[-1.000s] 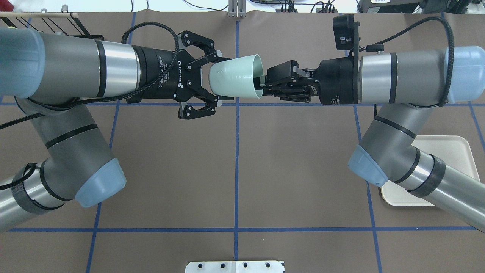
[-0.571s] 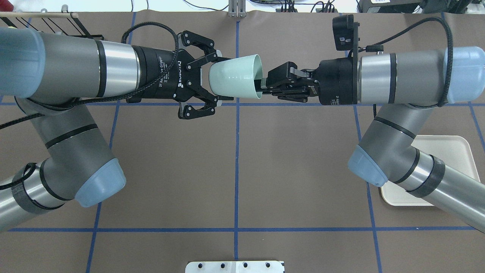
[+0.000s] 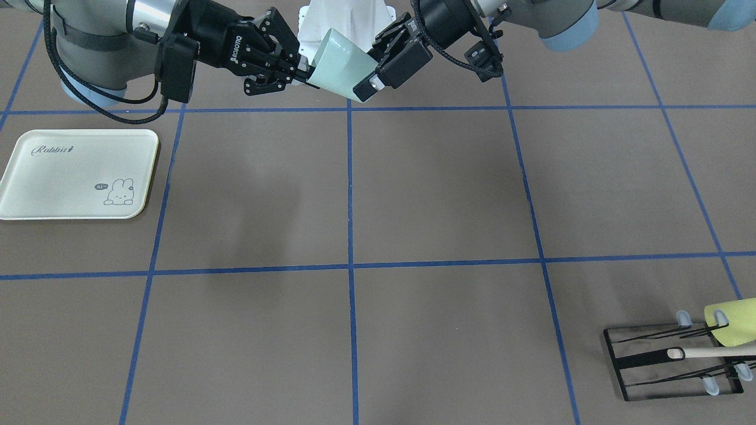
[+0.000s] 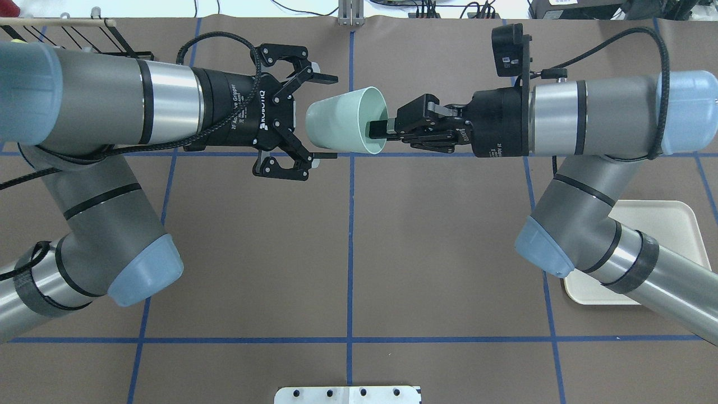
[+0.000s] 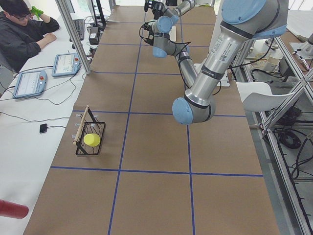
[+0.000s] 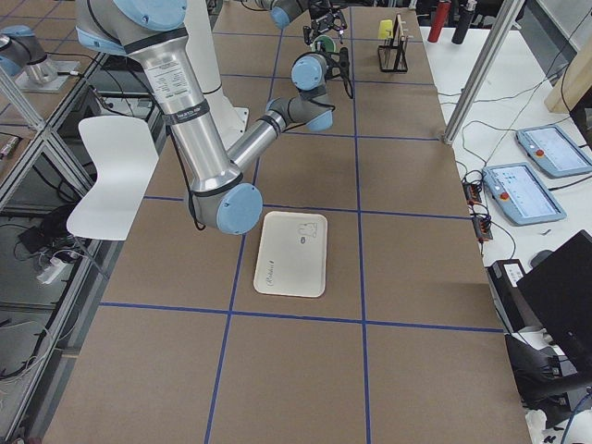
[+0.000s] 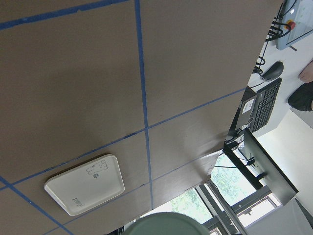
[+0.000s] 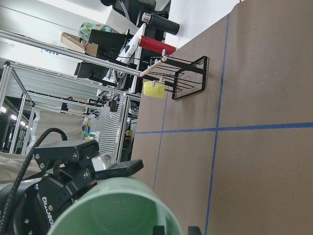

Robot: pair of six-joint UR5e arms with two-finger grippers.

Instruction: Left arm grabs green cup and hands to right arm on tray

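Observation:
The green cup [image 4: 342, 126] hangs on its side above the table, mouth toward the right arm. My right gripper [image 4: 377, 129] is shut on the cup's rim, one finger inside the mouth. My left gripper [image 4: 330, 118] is open, its fingers spread wide on either side of the cup's base and not touching it. In the front-facing view the cup [image 3: 339, 65] sits between the right gripper [image 3: 304, 74] and the left gripper [image 3: 375, 62]. The cream tray [image 3: 77, 174] lies flat on the table on the right arm's side, partly under that arm in the overhead view [image 4: 667, 224].
A black wire rack [image 3: 673, 360] with a wooden rod holds a yellow-green cup [image 3: 735, 321] at the far corner on the left arm's side. A white base plate [image 4: 348, 394] sits at the near table edge. An operator [image 5: 24, 29] sits beside the table.
My left gripper has opened and let go of the cup's base, drawing back slightly. The right gripper keeps its hold on the rim, and the cup's base has dipped a little.

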